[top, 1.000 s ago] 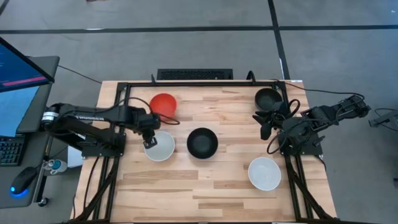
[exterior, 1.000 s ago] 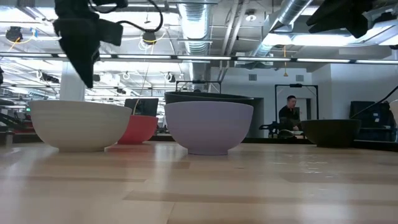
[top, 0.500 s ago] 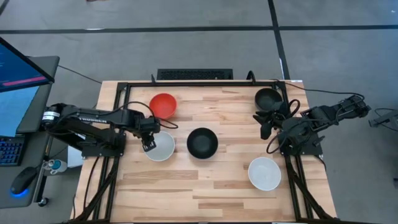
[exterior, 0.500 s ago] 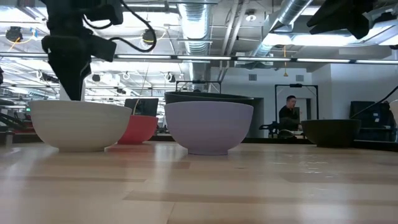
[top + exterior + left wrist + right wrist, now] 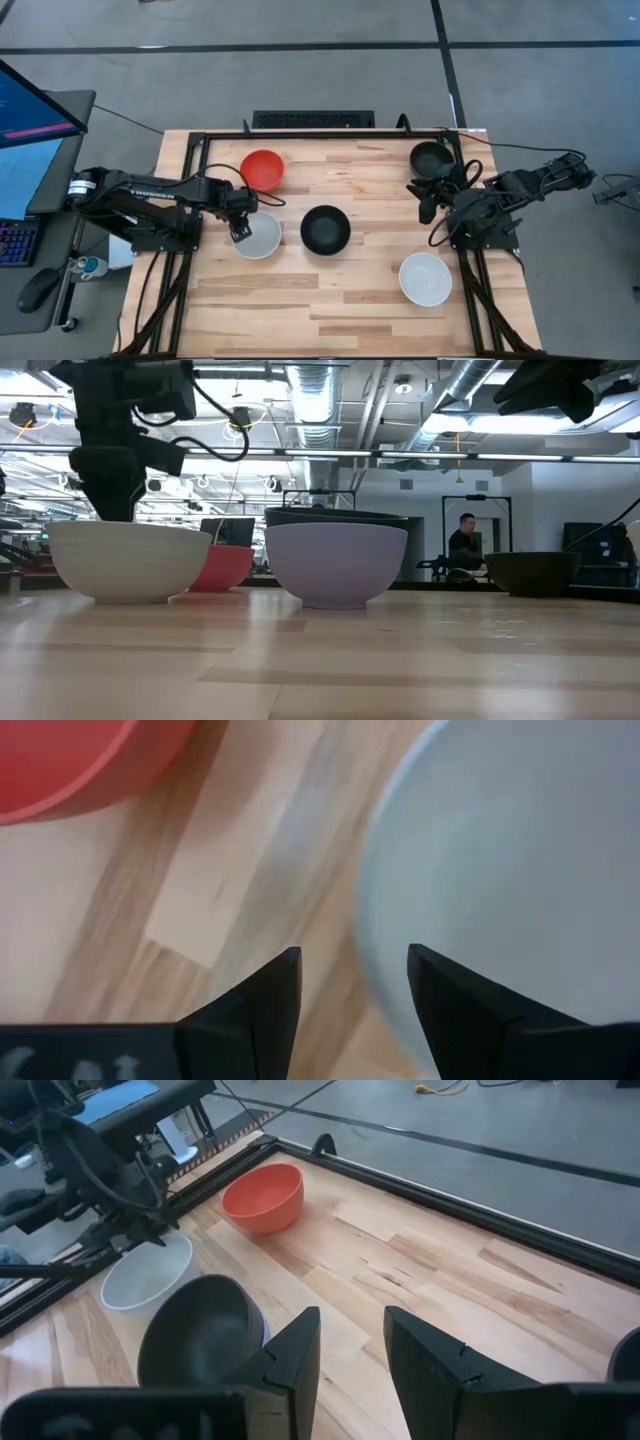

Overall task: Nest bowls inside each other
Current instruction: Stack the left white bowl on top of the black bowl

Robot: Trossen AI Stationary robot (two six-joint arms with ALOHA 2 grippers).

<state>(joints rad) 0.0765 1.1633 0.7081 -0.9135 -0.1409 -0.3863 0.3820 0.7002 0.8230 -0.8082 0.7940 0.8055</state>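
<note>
Left hand (image 5: 350,985) spread astride smooth round white bowl's (image 5: 258,236) rim, right hand (image 5: 350,1345) spread, idle

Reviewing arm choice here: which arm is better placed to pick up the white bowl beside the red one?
Left. Its pincer is open astride the white bowl's rim, while the right pincer waits at the table's far right edge near a black bowl.

Bowl and surface colours on the pale striped wooden tabletop (image 5: 330,290)

A plain red round bowl (image 5: 262,168), two plain white round bowls (image 5: 258,235) (image 5: 425,278), a black round bowl (image 5: 431,157) and a second black round bowl (image 5: 326,228) nested in a pale lilac-blue round bowl (image 5: 336,563); both arms are dark, and the frame edging the tabletop is black.
</note>
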